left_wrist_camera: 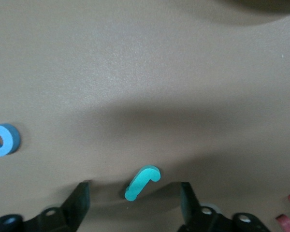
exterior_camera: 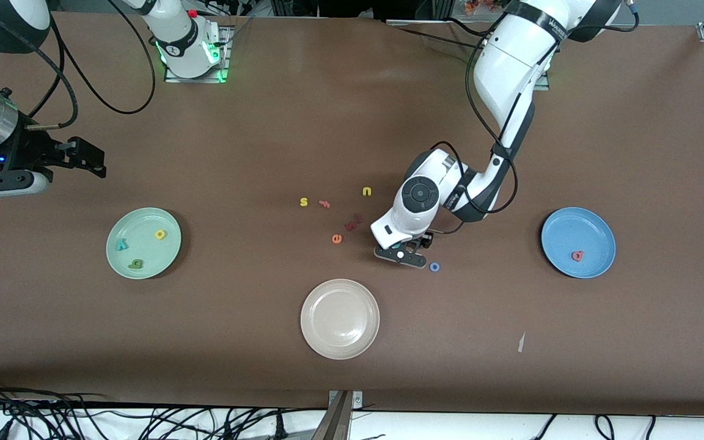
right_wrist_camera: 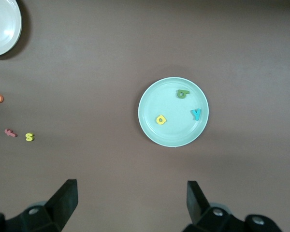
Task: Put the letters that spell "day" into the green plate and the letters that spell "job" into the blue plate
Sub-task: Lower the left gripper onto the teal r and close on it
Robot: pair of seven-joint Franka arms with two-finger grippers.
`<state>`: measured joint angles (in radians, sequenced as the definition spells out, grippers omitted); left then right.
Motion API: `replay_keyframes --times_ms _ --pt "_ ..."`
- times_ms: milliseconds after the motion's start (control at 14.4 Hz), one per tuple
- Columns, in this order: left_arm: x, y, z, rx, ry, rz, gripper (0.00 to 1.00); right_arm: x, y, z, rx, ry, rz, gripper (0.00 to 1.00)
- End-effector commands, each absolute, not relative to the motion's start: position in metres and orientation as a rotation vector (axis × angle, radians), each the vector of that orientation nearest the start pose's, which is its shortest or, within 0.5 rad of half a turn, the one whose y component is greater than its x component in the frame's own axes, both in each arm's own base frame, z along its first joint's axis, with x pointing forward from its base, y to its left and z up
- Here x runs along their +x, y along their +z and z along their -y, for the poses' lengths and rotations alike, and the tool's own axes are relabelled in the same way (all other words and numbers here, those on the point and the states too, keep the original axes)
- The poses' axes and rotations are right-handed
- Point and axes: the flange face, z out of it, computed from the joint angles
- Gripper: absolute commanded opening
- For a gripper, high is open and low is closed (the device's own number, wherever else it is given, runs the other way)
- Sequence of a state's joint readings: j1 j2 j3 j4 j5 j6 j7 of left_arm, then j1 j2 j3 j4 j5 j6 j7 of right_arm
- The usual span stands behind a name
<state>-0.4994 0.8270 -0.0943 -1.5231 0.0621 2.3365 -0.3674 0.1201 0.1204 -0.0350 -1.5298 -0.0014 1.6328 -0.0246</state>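
The teal hook-shaped j (left_wrist_camera: pixel 142 182) lies flat on the brown table between the fingers of my left gripper (left_wrist_camera: pixel 133 200), which is open with a gap on each side of the letter. In the front view the left gripper (exterior_camera: pixel 402 251) is low over the table beside the blue ring o (exterior_camera: pixel 434 266). The blue plate (exterior_camera: pixel 578 225) holds a salmon-red letter (exterior_camera: pixel 577 256). The green plate (exterior_camera: pixel 144 221) holds a yellow letter (exterior_camera: pixel 160 234), a teal y (exterior_camera: pixel 121 245) and a dark green letter (exterior_camera: pixel 136 264). My right gripper (exterior_camera: pixel 86 160) waits open over the table's right-arm end.
A beige-white plate (exterior_camera: pixel 340 293) sits nearest the front camera. Loose letters lie mid-table: a yellow s (exterior_camera: pixel 304 201), an orange f (exterior_camera: pixel 325 204), a yellow u (exterior_camera: pixel 366 192), dark red letters (exterior_camera: pixel 352 222) and an orange e (exterior_camera: pixel 337 239). A white scrap (exterior_camera: pixel 521 342) lies nearer the camera.
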Motion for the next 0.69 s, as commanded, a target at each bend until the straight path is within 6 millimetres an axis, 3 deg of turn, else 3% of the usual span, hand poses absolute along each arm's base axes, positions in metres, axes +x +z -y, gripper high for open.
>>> replay_keyframes --times_ms 0,624 --pt "0.5955 0.1685 0.3880 -3.141 0.023 -0.393 0.68 0.5924 0.5839 -0.0518 -3.148 0.031 0.173 1.00" --pt "0.5925 0.1639 0.3926 -3.145 0.031 -0.350 0.54 0.5924 0.5839 -0.0518 -3.149 0.031 0.168 1.00"
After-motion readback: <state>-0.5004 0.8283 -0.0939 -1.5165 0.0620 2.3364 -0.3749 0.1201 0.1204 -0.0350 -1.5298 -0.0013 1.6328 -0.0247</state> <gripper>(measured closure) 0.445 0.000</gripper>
